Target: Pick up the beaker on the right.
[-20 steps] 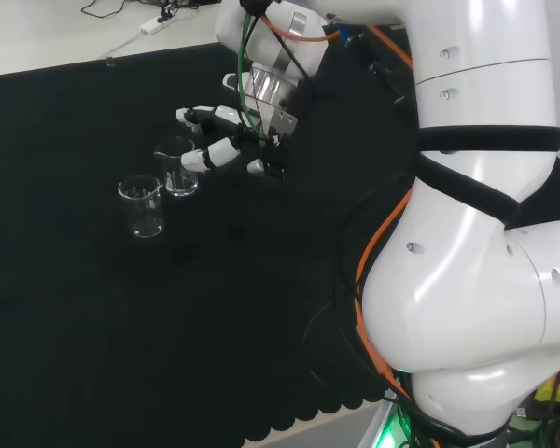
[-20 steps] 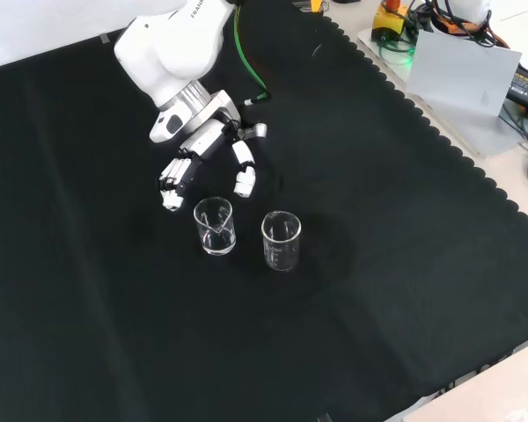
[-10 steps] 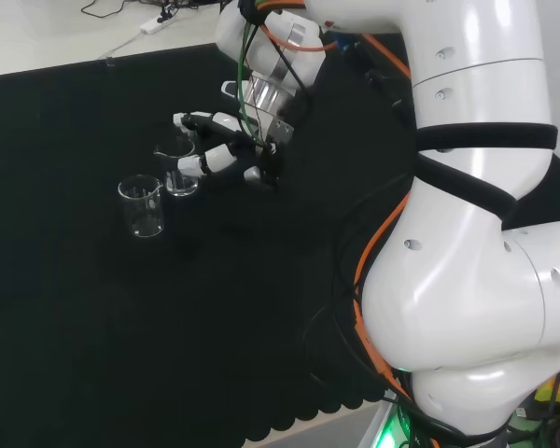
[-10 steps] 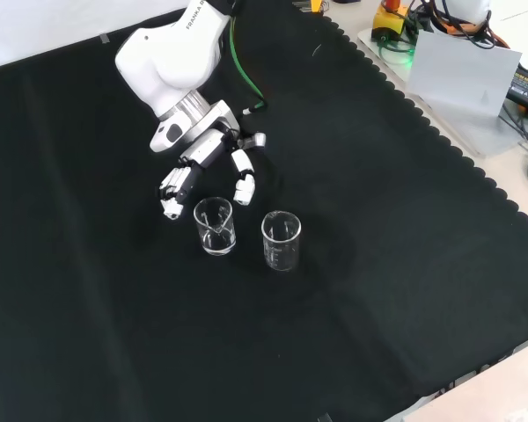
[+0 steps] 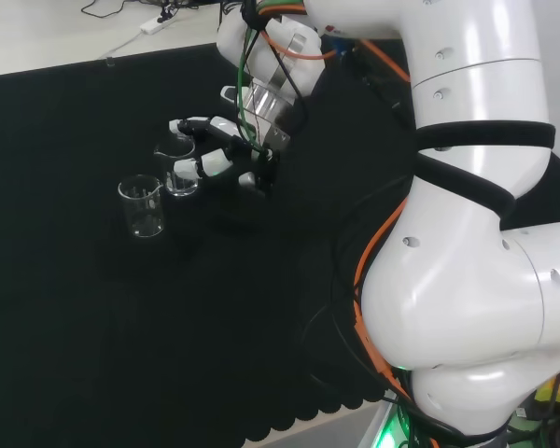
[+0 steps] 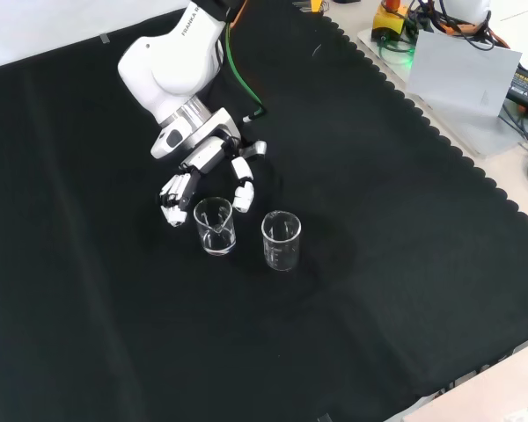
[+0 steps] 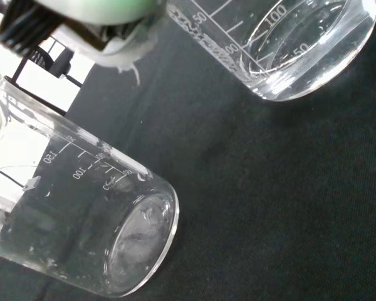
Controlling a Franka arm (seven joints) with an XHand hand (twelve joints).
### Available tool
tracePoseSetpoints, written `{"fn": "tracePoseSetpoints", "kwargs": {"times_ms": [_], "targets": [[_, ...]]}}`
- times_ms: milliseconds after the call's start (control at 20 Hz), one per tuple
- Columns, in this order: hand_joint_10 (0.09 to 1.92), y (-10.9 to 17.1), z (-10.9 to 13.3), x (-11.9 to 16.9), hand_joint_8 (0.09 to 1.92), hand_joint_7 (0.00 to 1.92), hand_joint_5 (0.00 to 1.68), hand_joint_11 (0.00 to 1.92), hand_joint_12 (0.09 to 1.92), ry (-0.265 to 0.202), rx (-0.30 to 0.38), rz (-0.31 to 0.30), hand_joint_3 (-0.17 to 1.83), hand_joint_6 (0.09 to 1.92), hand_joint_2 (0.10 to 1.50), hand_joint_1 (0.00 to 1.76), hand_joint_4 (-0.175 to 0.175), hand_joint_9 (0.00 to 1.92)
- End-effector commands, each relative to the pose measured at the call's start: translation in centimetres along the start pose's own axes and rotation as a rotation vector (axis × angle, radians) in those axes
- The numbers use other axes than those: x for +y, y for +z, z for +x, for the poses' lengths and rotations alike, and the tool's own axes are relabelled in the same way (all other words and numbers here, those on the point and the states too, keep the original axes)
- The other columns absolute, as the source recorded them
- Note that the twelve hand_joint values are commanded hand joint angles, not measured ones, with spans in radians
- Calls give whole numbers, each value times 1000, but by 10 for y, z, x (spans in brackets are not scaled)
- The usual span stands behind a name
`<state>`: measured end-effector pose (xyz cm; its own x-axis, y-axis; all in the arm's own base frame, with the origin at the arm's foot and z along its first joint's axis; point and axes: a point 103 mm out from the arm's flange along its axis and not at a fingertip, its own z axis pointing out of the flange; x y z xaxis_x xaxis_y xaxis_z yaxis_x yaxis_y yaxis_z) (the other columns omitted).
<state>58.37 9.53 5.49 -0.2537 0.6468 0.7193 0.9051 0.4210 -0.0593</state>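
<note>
Black cloth (image 6: 405,264): 2 beakers, one with a little clear liquid

- The nearer beaker (image 7: 81,232) in the wrist view carries a printed measuring scale with tick marks; the numbers 150 and 100 can be read on it.
- The other beaker (image 7: 301,50) there has a like scale, reading 100 and 50 twice.
- Lettering on the arm's white link (image 6: 172,61) is a brand name.

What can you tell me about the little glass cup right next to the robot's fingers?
The beaker is clear glass, with printed measuring marks and a small pouring lip. It stands upright on the black cloth and holds a little clear liquid. The hand reaches around it with fingers spread; whether they touch it is unclear. A second beaker stands apart beside it.
</note>
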Motion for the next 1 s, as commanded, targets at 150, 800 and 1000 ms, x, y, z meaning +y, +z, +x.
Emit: {"fn": "tracePoseSetpoints", "kwargs": {"times_ms": [150, 800, 1000], "targets": [[590, 8, -2, 7, 535, 256, 386, 0, 1109, -7, 33, -10, 684, 87, 509, 927, -24, 320], [582, 16, 12, 23, 529, 275, 385, 0, 1147, -65, 99, -15, 710, 87, 503, 945, -25, 359], [579, 22, 10, 25, 529, 292, 393, 0, 1231, -60, 85, -11, 726, 87, 496, 954, -24, 405]]}}
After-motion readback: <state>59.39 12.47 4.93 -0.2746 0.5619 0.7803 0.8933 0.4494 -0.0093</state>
